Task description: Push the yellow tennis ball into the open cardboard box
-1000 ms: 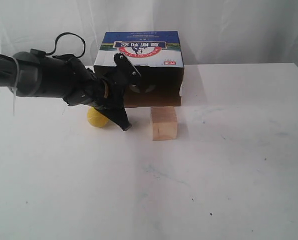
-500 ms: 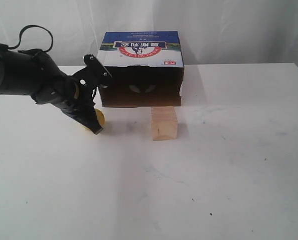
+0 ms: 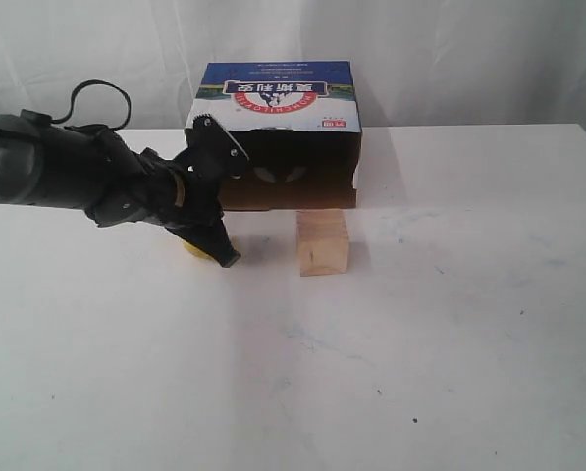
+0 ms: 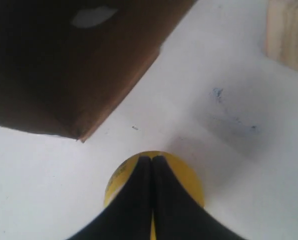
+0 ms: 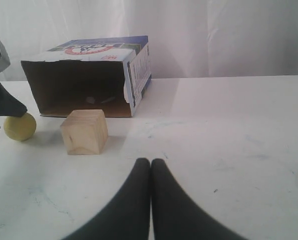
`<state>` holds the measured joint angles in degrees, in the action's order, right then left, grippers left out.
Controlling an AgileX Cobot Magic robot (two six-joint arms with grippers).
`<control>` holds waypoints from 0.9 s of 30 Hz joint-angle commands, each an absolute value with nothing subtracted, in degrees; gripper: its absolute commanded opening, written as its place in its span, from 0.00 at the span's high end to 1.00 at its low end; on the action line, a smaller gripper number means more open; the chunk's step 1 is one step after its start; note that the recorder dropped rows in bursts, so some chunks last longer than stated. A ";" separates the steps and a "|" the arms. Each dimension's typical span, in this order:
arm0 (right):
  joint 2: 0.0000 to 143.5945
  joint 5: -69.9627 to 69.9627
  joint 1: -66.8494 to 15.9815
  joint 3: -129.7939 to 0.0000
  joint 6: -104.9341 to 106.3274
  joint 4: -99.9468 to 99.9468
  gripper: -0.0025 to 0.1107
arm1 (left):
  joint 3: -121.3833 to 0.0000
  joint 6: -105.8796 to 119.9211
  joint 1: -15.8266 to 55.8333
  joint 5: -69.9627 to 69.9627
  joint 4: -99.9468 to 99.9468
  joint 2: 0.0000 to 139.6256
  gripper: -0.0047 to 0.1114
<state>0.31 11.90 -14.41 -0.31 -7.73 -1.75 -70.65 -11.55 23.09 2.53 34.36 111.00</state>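
The yellow tennis ball (image 3: pixel 194 251) lies on the white table, left of the box's open front, mostly hidden under my left arm. In the left wrist view the yellow tennis ball (image 4: pixel 183 176) shows on both sides of my left gripper (image 4: pixel 151 159), whose fingers are pressed together over it. In the exterior view the left gripper (image 3: pixel 228 260) tips down at the ball's right side. The open cardboard box (image 3: pixel 278 137) stands behind, its dark opening (image 4: pixel 54 60) facing the front. My right gripper (image 5: pixel 150 162) is shut and empty, far from the ball (image 5: pixel 20 126).
A pale wooden cube (image 3: pixel 323 241) sits in front of the box's right half, right of the ball; it also shows as the cube (image 5: pixel 84 131) and the cube (image 4: pixel 288 30). A white curtain hangs behind the table (image 3: pixel 420 343).
My left gripper swung left past the ball, then came back right to the ball's right side. The ball sits slightly nearer the front than before. Box and cube have not moved.
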 commanded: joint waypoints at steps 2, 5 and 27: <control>0.00 11.54 -14.24 0.00 -7.94 -1.84 0.98 | -70.16 -12.17 23.44 1.32 32.93 112.63 0.96; 0.00 11.54 -14.24 0.00 -7.94 -1.84 0.98 | -71.73 -11.96 23.44 0.57 32.93 113.08 0.96; 0.00 11.54 -14.24 0.00 -9.22 -1.94 0.98 | -78.23 -11.51 24.09 -0.69 34.93 114.47 0.96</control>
<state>0.31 11.90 -14.41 -0.31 -8.89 -1.75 -78.24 -11.44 23.98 1.63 34.29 115.93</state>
